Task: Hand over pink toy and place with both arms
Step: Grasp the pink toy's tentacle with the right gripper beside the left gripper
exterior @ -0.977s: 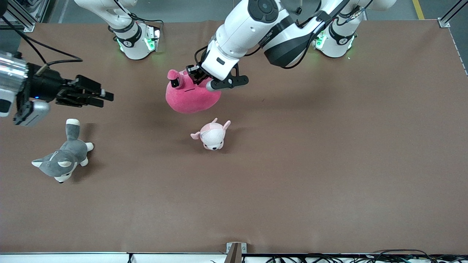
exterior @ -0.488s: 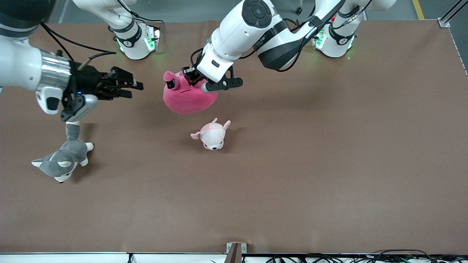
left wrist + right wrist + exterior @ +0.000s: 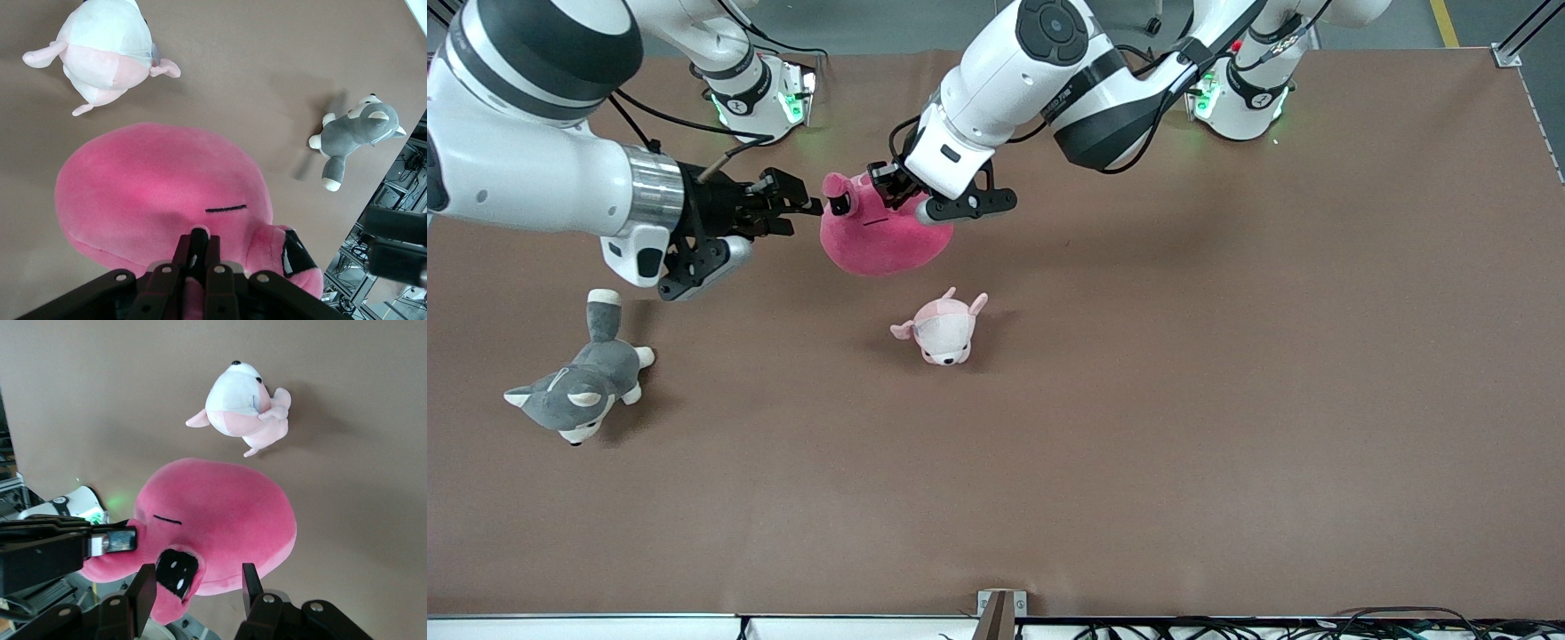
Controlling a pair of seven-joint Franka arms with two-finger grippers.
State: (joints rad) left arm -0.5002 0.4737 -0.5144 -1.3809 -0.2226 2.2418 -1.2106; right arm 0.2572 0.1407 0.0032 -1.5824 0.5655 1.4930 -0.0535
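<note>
**Pink toy held aloft between two grippers**

Front view: a brown table (image 3: pixel 1227 400) carries two small plush animals. The left arm reaches in from its base at the top, and the left gripper (image 3: pixel 891 182) has its jaws clamped together on the top of the pink toy (image 3: pixel 885 233), which hangs above the table, over the part close to the robots' bases. The right gripper (image 3: pixel 800 210) is level with the toy's protruding nub, its jaws apart, fingertips just beside the toy's dark face. A pale pink-and-white plush (image 3: pixel 943 329) lies on the table, nearer the front camera than the spot under the toy. A grey husky plush (image 3: pixel 578 391) lies toward the right arm's end.

Left wrist view: the black fingers (image 3: pixel 197 248) pinch pink fabric beside a thin dark stitched line. The pale plush (image 3: pixel 107 47) and grey husky (image 3: pixel 357 137) lie on the table below.

Right wrist view: two open fingers (image 3: pixel 145 590) flank the toy's (image 3: pixel 220 520) dark face; whether they touch it is unclear.
</note>
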